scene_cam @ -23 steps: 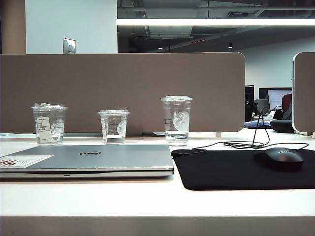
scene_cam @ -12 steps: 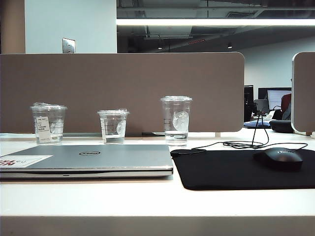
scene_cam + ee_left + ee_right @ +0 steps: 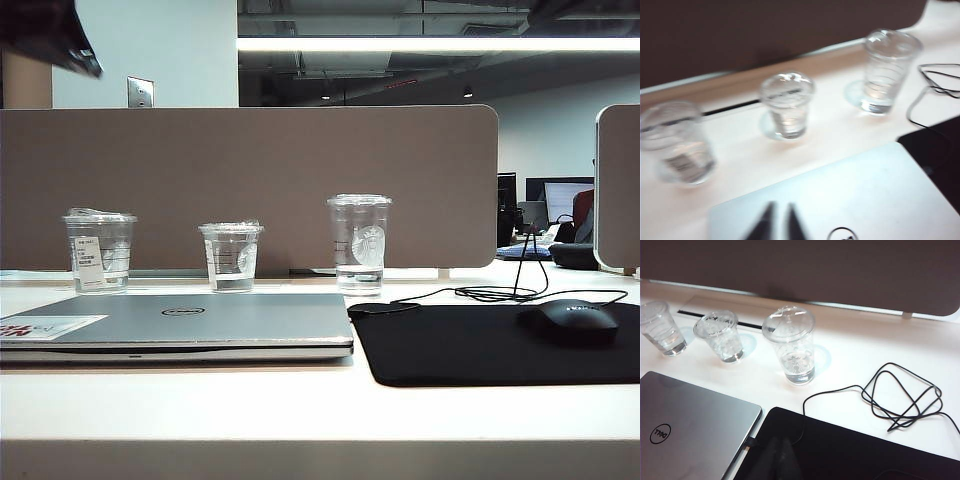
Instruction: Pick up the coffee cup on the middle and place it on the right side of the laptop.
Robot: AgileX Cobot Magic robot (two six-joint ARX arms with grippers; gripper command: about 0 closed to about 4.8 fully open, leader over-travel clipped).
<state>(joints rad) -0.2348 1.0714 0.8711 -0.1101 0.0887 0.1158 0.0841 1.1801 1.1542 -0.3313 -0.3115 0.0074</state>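
barely begun, judging from the layout: coffee cup [image 3: 231, 257] untouched, upright on the table [image 3: 300, 410] in the middle of the row of three, behind the closed laptop [image 3: 180, 325] and in front of the grey partition [image 3: 250, 180]. flanked by the labelled cup [image 3: 98, 252] toward the left of the exterior view and the taller cup [image 3: 358, 243] toward the right, each well apart from it. in the left wrist view, left gripper [image 3: 778, 223] seen as two dark blurred fingertips close together at the lower edge, hovering over the laptop lid, closed and empty, with the coffee cup [image 3: 787, 104] ahead near the centre of the picture. in the exterior view a dark piece of an arm showing at the upper left corner and a bit of the right gripper at the top edge toward the right, high above the table; nothing near the cups. in the right wrist view, right gripper [image 3: 777, 456] also dark at the lower edge, fingertips pressed together, holding nothing, above the black mouse pad [image 3: 850, 455] just beside the laptop's edge, the coiled black cable [image 3: 900, 400] further right. all of it left to do: reaching the middle cup, opening around it, lifting it, carrying it over to the right of the laptop, likely onto or near the mouse pad, where the mouse [image 3: 572, 322] and cable limit free room, then setting it down upright since liquid shows inside.
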